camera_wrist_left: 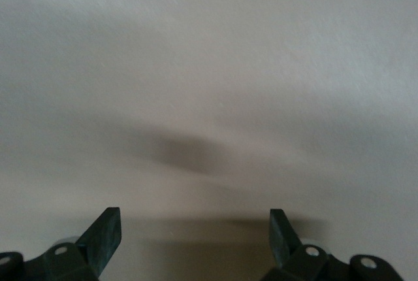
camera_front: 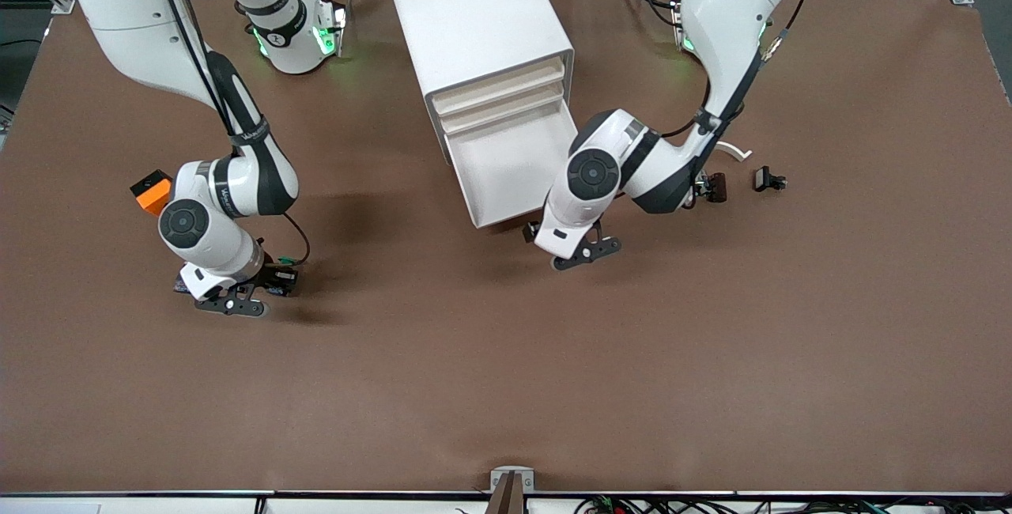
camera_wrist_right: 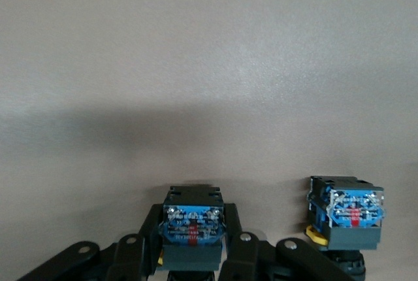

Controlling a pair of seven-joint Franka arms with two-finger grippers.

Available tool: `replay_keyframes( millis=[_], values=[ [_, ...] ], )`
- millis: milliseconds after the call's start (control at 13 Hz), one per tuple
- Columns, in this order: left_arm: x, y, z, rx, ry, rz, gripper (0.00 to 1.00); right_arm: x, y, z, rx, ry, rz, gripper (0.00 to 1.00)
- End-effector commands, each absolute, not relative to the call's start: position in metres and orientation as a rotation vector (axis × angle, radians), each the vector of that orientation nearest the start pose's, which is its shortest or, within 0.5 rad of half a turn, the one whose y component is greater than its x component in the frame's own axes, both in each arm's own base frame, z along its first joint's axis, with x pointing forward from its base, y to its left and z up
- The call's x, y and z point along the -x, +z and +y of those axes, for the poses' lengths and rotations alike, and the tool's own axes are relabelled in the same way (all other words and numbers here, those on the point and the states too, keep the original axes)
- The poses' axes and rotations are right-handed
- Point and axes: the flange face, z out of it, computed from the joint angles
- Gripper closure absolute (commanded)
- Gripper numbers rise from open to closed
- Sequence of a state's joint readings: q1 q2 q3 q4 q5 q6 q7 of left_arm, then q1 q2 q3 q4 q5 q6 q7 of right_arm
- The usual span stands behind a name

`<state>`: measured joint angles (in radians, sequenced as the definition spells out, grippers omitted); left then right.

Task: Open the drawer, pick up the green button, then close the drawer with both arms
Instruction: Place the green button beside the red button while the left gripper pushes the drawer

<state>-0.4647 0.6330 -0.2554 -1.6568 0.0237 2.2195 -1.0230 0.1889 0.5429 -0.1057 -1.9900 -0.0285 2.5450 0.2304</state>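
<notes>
Lowest in the frame, your right pincer (camera_front: 233, 307) sits down at the brown surface (camera_front: 506, 387) toward the right arm's end, pinching the button (camera_wrist_right: 189, 229) by its black-and-blue body. You cannot tell its cap colour. A second button (camera_wrist_right: 346, 212) stands just beside it, with yellow showing at its base. At mid-frame, your left pincer (camera_front: 585, 251) hangs spread wide, holding nothing, low by the front corner of the drawer (camera_front: 506, 174). That drawer is pulled out of the cabinet (camera_front: 474, 16) at top centre.
</notes>
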Motion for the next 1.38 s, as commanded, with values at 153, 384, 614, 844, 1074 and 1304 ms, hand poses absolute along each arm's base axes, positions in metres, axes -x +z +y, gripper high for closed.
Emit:
replay_keyframes(
  millis=[153,384,614,844,1074,1304],
  values=[
    [-0.498,0.239,-0.462,3.111,0.193,-0.523,0.00,-0.606,0.185,0.045,3.214,-0.034,0.160,1.00],
    [-0.494,0.238,-0.466,3.108,0.177,-0.491,0.00,-0.597,0.178,0.048,3.214,-0.002,0.175,1.00],
    [-0.487,0.232,-0.472,3.092,0.143,-0.425,0.00,-0.594,0.178,0.058,3.212,-0.002,0.149,1.00],
    [-0.470,0.228,-0.482,3.086,0.153,-0.377,0.00,-0.593,0.178,0.073,3.213,-0.004,0.114,1.00],
    [-0.448,0.224,-0.500,3.081,0.162,-0.341,0.00,-0.592,0.178,0.078,3.213,-0.004,0.104,1.00],
    [-0.425,0.224,-0.520,3.074,0.177,-0.366,0.00,-0.593,0.179,0.075,3.214,0.008,0.113,0.70]
  ],
)
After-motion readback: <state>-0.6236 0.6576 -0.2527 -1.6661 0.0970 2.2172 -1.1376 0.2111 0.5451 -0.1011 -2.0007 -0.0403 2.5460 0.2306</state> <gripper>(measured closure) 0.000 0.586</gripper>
